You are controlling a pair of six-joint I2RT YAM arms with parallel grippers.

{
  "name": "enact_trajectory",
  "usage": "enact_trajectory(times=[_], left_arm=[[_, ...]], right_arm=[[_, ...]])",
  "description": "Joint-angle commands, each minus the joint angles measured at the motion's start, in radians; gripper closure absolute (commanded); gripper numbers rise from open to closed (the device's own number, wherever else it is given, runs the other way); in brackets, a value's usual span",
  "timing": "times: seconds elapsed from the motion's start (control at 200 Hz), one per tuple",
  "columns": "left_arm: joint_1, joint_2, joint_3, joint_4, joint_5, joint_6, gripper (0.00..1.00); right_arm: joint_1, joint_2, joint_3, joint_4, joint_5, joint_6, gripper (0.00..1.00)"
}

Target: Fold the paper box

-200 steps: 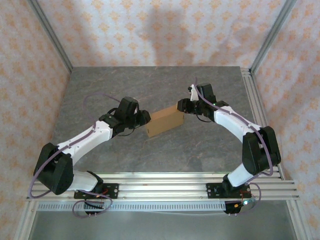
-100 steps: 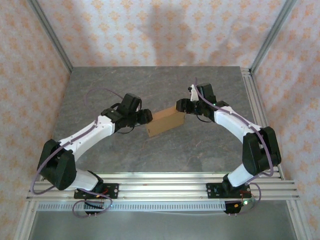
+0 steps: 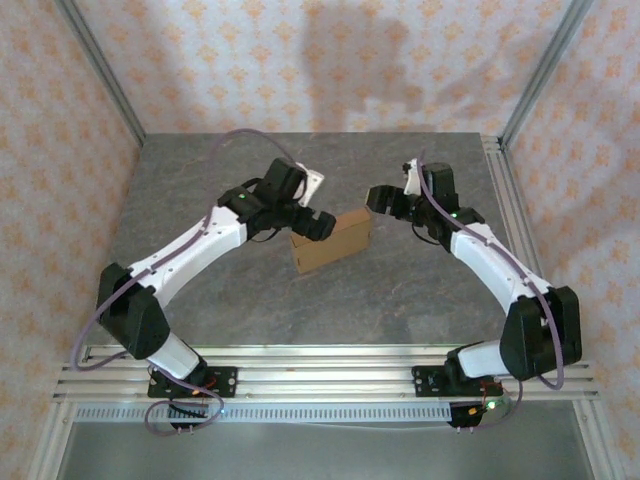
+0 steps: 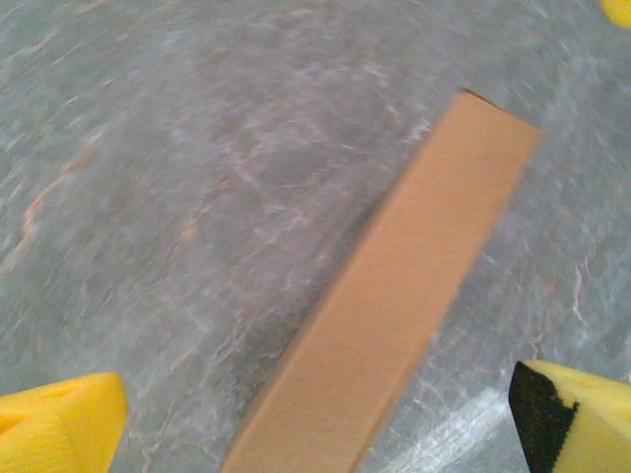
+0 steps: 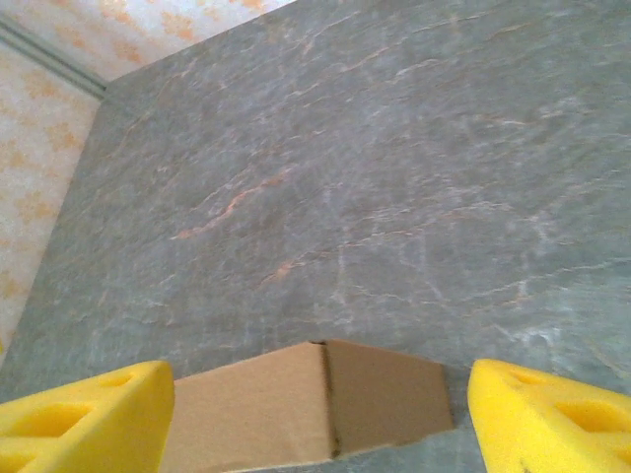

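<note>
**Item: paper box** (image 3: 332, 242). Brown cardboard, a closed shallow block as far as the frames showed. It stood alone near the middle of the grey marbled table (image 3: 200, 180), with no flap seen standing loose.

**Left gripper** (image 3: 312, 224). Jaws spread wide, hovering over the box's left end, yellow pads (image 4: 59, 424) clear of the cardboard.

**Right gripper** (image 3: 386, 198). Jaws apart, just off the box's right far corner, holding nothing.

**Step.** Judged as release after a press, with pressing apparently not finished. The next move would call for bringing the left gripper back down onto the box top and backing the right arm away.

**Change.** One second before, both grippers sat narrowed against the box's ends. Both had since opened and drawn away, and the box had not shifted.
</note>
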Motion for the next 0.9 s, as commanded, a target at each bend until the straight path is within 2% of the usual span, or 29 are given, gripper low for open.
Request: enact_trajectory(times=[0.0,0.16,0.275,0.415,0.526,0.576,0.626,0.691,0.786,0.896], left_arm=[[-0.029,0.069,0.063,-0.085,0.029,0.289,0.00],[-0.031,0.207,0.204,-0.204,-0.014,0.387,0.01],[-0.031,0.284,0.284,-0.293,-0.009,0.440,0.09],[-0.033,0.324,0.330,-0.349,-0.003,0.477,0.28],[-0.037,0.312,0.327,-0.346,-0.009,0.479,0.54],[-0.042,0.298,0.315,-0.334,-0.023,0.479,0.62],[-0.047,0.278,0.299,-0.315,-0.051,0.479,0.64],[-0.059,0.258,0.281,-0.290,-0.117,0.472,0.65],[-0.069,0.243,0.261,-0.231,-0.296,0.428,0.65],[-0.079,0.272,0.284,-0.202,-0.590,0.359,0.65]], right_arm=[[-0.025,-0.038,-0.030,0.003,0.024,0.009,0.22],[-0.040,-0.080,-0.055,-0.019,0.038,-0.010,0.22],[-0.046,-0.102,-0.072,-0.026,0.053,-0.021,0.21],[-0.050,-0.112,-0.082,-0.032,0.055,-0.027,0.21],[-0.052,-0.112,-0.082,-0.033,0.058,-0.032,0.21],[-0.053,-0.111,-0.082,-0.033,0.059,-0.033,0.21],[-0.053,-0.109,-0.082,-0.033,0.059,-0.036,0.21],[-0.053,-0.104,-0.081,-0.031,0.058,-0.036,0.21],[-0.053,-0.098,-0.079,-0.028,0.054,-0.035,0.21],[-0.054,-0.093,-0.081,-0.025,0.051,-0.031,0.22]])
